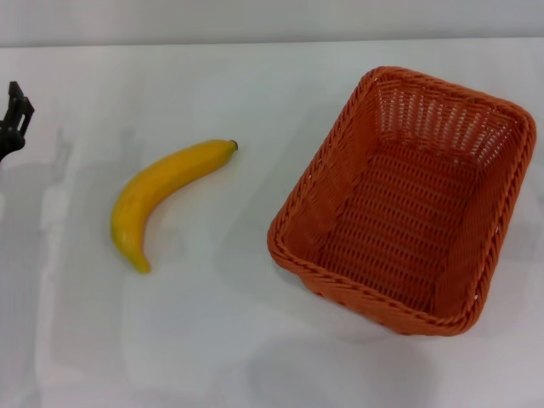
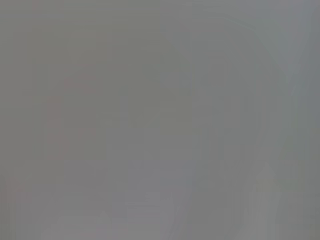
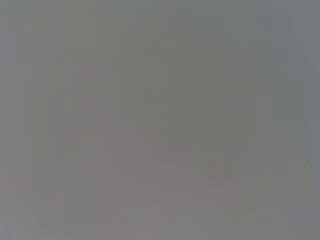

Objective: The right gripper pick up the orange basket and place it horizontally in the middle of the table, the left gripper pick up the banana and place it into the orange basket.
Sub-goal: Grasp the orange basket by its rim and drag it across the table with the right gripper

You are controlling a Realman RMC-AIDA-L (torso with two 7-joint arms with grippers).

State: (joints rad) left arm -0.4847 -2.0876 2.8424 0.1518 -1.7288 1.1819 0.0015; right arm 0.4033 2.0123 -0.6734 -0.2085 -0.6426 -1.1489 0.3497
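1. The table [image 1: 212,340] – glossy, plain white – fills the head view.
2. The basket [image 1: 340,170] – orange open-weave wicker, rectangular, braided rim – sits upright and askew on the table's right side.
3. The banana [image 1: 157,191], smooth, curved, yellow, lies well left of it, dark stem tip toward the basket.
4. The left gripper [image 1: 14,119], black, shows only at the left edge.

A pale grey wall [image 1: 272,19] is seen as a plain band along the far edge. Both wrist views are filled by featureless grey.
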